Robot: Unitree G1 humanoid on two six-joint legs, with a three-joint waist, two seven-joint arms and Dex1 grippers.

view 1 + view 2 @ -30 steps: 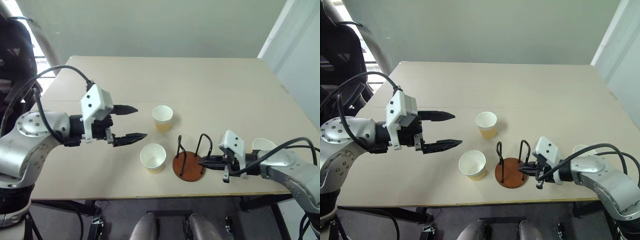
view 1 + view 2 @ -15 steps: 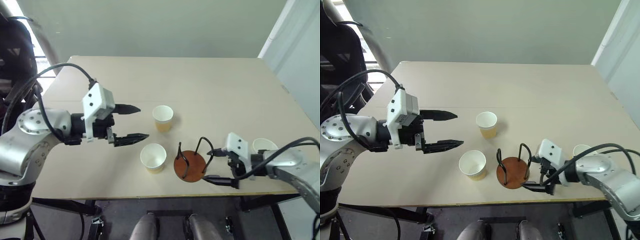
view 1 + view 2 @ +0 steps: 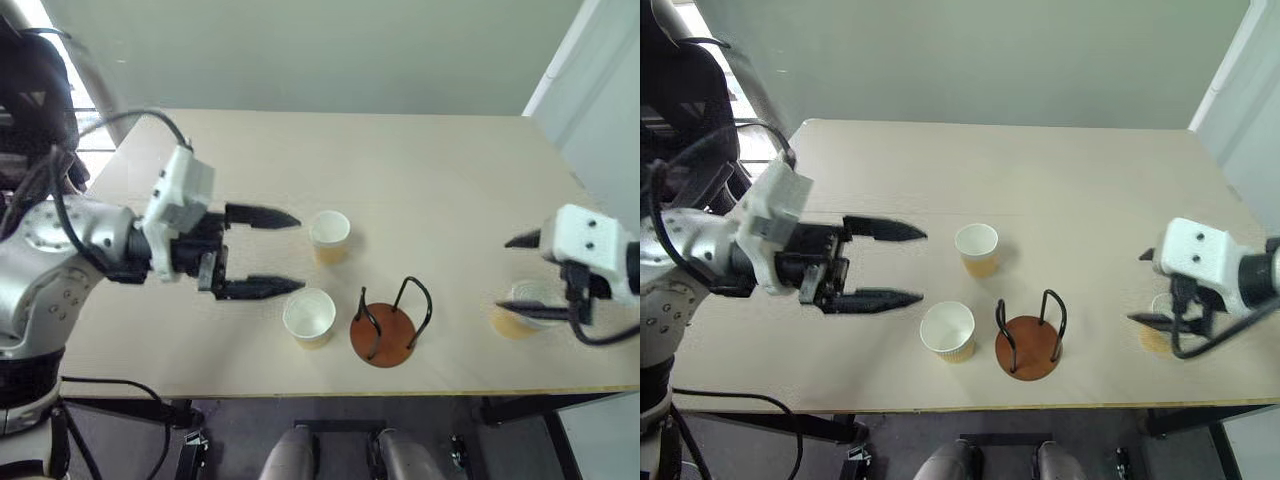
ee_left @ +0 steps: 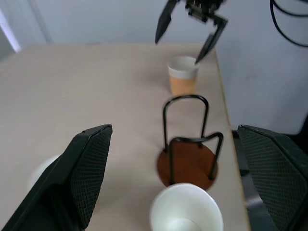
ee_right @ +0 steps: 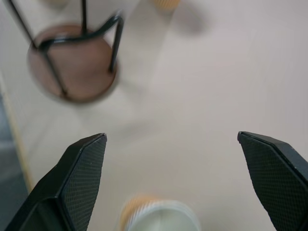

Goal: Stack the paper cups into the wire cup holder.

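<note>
Standing empty on the desk (image 3: 420,190), the wire cup holder (image 3: 384,330) sits between wide-open, empty grippers: left gripper (image 3: 288,250) near two paper cups (image 3: 309,317), right gripper (image 3: 520,275) above a third cup (image 3: 515,318).

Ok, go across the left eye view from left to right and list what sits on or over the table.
Left end effector → paper cup nearest the front edge → cup farther back → wire cup holder → third paper cup, near the table's right side → right end effector, open above that cup.
</note>
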